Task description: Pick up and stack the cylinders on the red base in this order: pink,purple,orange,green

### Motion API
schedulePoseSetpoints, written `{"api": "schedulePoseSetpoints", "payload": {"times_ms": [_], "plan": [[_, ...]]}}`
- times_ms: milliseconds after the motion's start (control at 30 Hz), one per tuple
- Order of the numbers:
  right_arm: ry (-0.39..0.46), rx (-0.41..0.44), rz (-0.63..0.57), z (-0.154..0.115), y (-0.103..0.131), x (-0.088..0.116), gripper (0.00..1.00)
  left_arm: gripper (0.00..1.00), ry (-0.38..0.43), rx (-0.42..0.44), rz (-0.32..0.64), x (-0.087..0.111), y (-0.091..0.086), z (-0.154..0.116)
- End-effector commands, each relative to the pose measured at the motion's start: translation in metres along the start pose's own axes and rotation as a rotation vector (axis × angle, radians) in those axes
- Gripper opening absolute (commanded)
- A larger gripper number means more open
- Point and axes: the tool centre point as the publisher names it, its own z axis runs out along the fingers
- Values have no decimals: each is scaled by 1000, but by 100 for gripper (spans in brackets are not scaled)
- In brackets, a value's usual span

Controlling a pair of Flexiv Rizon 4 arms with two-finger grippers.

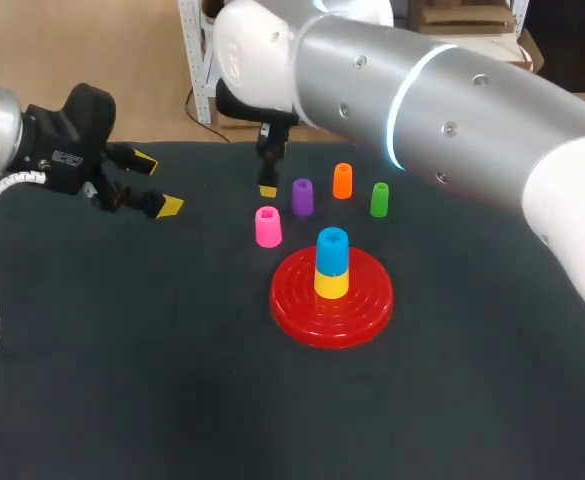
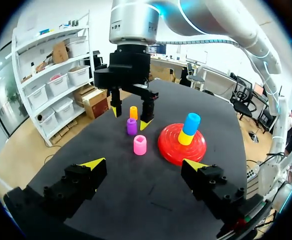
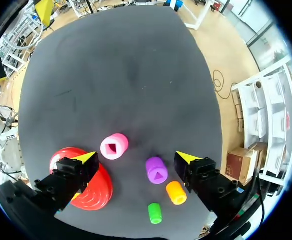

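Head view: the red ridged plastic base (image 1: 357,318) sits mid-tabletop, carrying a yellow cylinder (image 1: 332,283) under a blue cylinder (image 1: 332,244). The pink plastic cylinder (image 1: 268,227) stands just beside it. The purple cylinder (image 1: 302,197), orange cylinder (image 1: 342,180) and green cylinder (image 1: 379,199) line up nearer the far edge.

Left wrist view: my left gripper (image 2: 145,164) gapes wide, empty.

Right wrist view: my right gripper (image 3: 136,158) hangs parted over the pink and purple ones.

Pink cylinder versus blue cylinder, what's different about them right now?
The pink cylinder stands directly on the table, beside the red base. The blue cylinder is on the base, stacked atop a yellow cylinder. So blue sits higher than pink, and pink stands alone while blue touches another piece. Both are upright.
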Motion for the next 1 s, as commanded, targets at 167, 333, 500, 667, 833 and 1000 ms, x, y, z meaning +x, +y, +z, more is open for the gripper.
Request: {"api": "schedulePoseSetpoints", "payload": {"times_ms": [167,333,500,667,833,1000], "plan": [[53,-34,-25,10,13,-2,100,100,2,1,0,0,1,1],[52,-14,-12,20,16,-6,100,100,2,1,0,0,1,1],[22,27,7,28,15,-9,100,100,2,1,0,0,1,1],[17,20,18,34,17,-8,100,100,2,1,0,0,1,1],[21,5,26,32,21,-2,100,100,2,1,0,0,1,1],[43,8,8,31,26,3,100,100,2,1,0,0,1,1]]}}
